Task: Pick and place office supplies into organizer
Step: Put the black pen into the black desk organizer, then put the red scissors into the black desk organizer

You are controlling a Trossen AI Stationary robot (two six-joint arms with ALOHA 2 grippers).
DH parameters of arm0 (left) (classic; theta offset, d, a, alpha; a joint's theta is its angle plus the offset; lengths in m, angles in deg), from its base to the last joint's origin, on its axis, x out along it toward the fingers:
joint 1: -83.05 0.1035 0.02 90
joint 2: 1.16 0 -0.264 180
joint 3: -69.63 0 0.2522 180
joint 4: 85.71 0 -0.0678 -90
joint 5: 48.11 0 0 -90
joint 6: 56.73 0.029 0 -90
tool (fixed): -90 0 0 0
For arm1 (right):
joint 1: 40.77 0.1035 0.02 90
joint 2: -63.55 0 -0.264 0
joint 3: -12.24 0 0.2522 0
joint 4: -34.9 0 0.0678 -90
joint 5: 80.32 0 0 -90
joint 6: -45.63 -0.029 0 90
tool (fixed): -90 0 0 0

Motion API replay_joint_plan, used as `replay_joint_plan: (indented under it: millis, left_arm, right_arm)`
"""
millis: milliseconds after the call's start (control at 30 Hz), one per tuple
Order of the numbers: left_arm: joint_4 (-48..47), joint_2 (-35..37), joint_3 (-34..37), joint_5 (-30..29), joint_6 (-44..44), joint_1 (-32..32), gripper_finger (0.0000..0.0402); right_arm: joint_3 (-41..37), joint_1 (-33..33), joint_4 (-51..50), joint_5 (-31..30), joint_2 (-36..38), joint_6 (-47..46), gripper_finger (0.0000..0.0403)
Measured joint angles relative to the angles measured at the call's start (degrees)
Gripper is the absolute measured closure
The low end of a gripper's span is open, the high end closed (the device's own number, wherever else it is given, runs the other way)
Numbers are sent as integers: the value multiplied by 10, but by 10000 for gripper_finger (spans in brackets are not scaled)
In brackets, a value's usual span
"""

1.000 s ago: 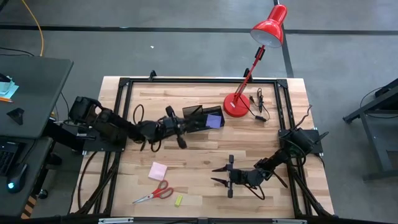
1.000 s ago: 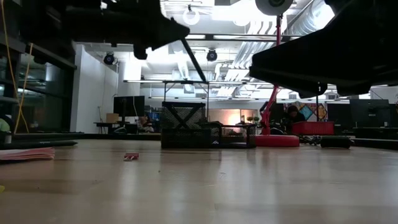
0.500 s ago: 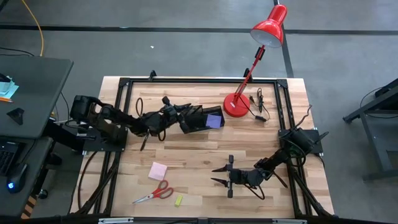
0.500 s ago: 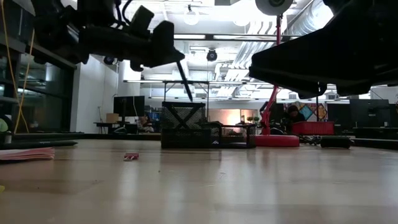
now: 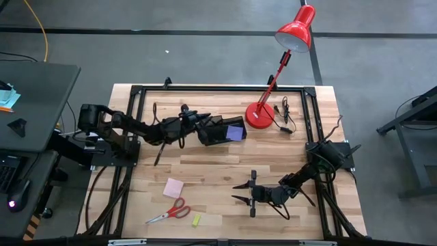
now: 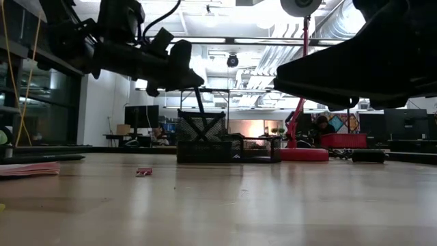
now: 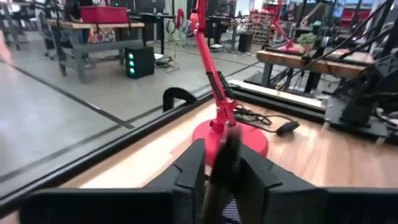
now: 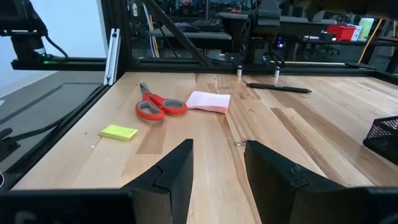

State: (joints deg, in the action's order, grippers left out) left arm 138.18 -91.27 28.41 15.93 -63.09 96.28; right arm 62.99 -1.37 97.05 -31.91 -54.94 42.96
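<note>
1. Loose supplies (near edge of table, high view, 12 o'clock = far edge). Yellow piece, red-handled scissors and pink pad lie on the table at about 9 o'clock from the right claw, well apart from it. The scissors' long axis runs roughly 8 to 2 o'clock.

2. Right claw. Low over the table, fingers spread and empty, pointing toward 9 o'clock. This arm waits.

3. Left claw. The left arm is stretched toward 3 o'clock, wrist raised clear of the table, with the claw just above the organizer at its 9 o'clock end. It is pinching a slim black pen, which hangs tip-down and slightly tilted. The lower end sits at about rim level of the organizer (which compartment lies beneath cannot be told).

4. Controlling relation. The pen's long axis is near vertical, with the organizer directly below it. The likely next move is a short descent and release.

5. Far zone. A purple pad sits in the organizer's 3 o'clock end, just beside the red lamp base.
</note>
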Motion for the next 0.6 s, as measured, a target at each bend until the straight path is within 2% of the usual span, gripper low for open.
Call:
replay_joint_plan:
  millis: [300,433,600]
  left_arm:
    - [10,0,0,1,-26,-2,252]
    - [29,0,0,20,-18,-6,238]
    - [71,0,0,82,-6,-25,237]
  right_arm:
    - [0,0,-3,-5,0,-1,270]
    - [0,0,-3,-5,0,0,270]
    - [0,-2,-3,-8,0,0,270]
